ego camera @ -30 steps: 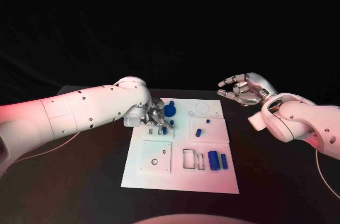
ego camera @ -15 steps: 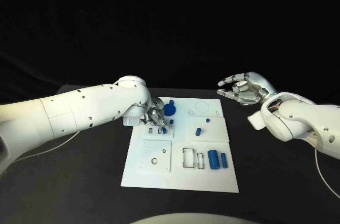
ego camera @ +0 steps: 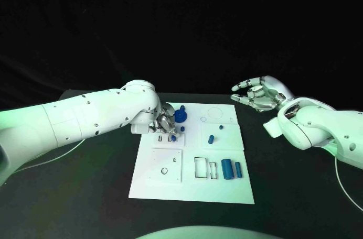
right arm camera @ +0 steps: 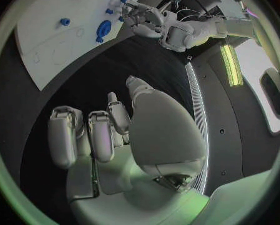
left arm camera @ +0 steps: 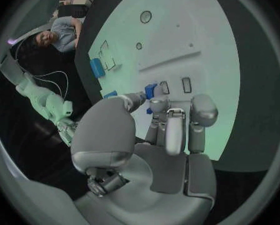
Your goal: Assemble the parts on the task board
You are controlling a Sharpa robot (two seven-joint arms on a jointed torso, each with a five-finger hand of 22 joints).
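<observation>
The white task board (ego camera: 189,184) lies in the middle of the black table. My left hand (ego camera: 165,126) hovers over its far left area and pinches a small blue part (ego camera: 173,138) just above two narrow slots (left arm camera: 186,85). The left wrist view shows that blue part (left arm camera: 150,91) at the tips of my left hand (left arm camera: 158,135). A blue knob (ego camera: 180,114) stands just beyond the hand. Two small blue parts (ego camera: 212,140) lie mid-board, and two blue cylinders (ego camera: 232,169) lie further forward on the right. My right hand (ego camera: 257,95) hangs open and empty off the board's far right corner.
A square plate with a round hole (ego camera: 166,166) and rectangular cut-outs (ego camera: 201,167) occupy the board's near half. A ring outline (ego camera: 215,113) marks its far right part. In the right wrist view my right hand (right arm camera: 115,130) is above bare black table, with the board (right arm camera: 52,40) beyond it.
My left hand stays over the slots with the blue part, almost still. My right hand has stayed still.
</observation>
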